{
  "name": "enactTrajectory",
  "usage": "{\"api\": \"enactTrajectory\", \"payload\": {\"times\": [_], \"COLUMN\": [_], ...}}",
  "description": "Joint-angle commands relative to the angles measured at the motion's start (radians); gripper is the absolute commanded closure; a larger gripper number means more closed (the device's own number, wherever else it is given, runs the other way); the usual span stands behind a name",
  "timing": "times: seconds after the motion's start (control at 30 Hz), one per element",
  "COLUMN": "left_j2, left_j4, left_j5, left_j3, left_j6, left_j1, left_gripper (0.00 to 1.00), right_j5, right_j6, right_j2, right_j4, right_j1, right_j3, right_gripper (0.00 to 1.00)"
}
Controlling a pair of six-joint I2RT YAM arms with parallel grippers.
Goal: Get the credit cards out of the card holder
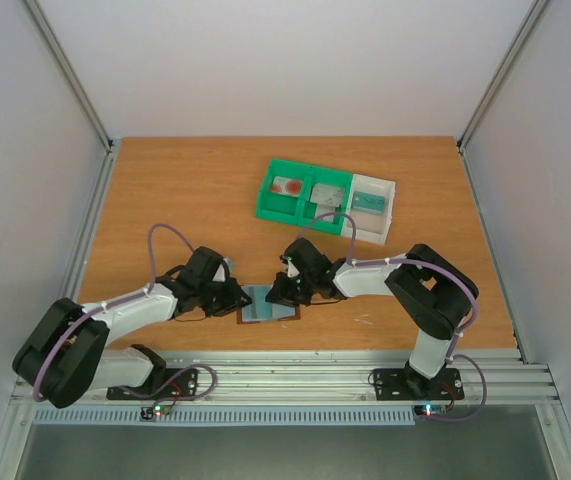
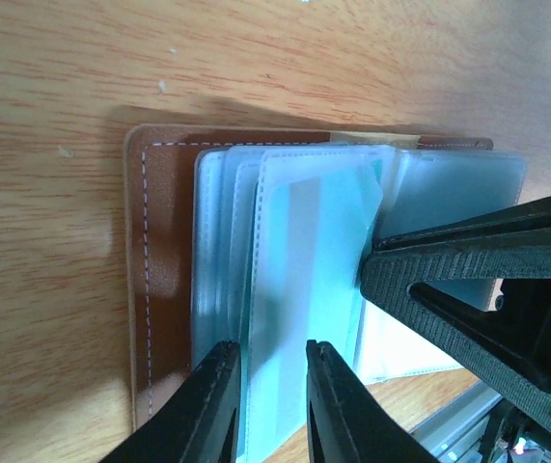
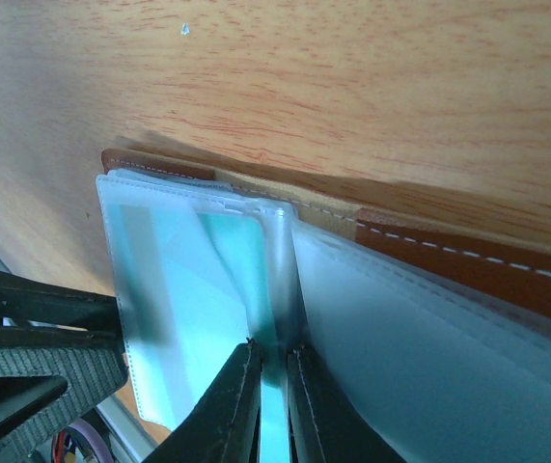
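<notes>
The card holder (image 1: 268,310) lies spread open on the desk (image 1: 165,200), close to its front rail, with its long axis running left to right between the two arms. Clear sleeves (image 2: 217,289) fan up from the brown cover, and a teal card (image 2: 318,280) sits in the topmost one.

The left claw (image 2: 272,355) stands over the holder's left half. Its jaws are a narrow gap apart, astride that sleeve's near edge; I cannot tell whether they grip yet. The right claw (image 3: 272,349), at the holder's middle fold, has its jaws almost together and pinches a sleeve there.

Both claws are about equally near, but I judge the left one is lined up on the card.

Beyond the holder, far and to the right, a green-and-white tray (image 1: 263,208) stands well apart.
</notes>
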Motion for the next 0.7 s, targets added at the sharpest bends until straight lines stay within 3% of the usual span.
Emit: {"api": "enactTrajectory", "payload": {"times": [0.0,0.23,0.67], "left_j2": [0.023,0.019,-0.034], "left_j4": [0.047,0.058,0.049], "left_j5": [0.009,0.024,0.086], "left_j3": [0.018,0.021,0.063], "left_j6": [0.006,0.004,-0.01], "left_j1": [0.001,0.002,0.0], "left_gripper": [0.8,0.99,1.0], "right_j5": [0.03,0.027,0.011], "right_j6": [-0.001,0.001,0.021], "right_j2": [0.01,0.014,0.006], "right_j4": [-0.068,-0.064,-0.044], "right_j1": [0.013,0.011,0.013], "right_j3": [-0.023,-0.023,-0.034], "right_gripper": [0.89,0.89,0.86]}}
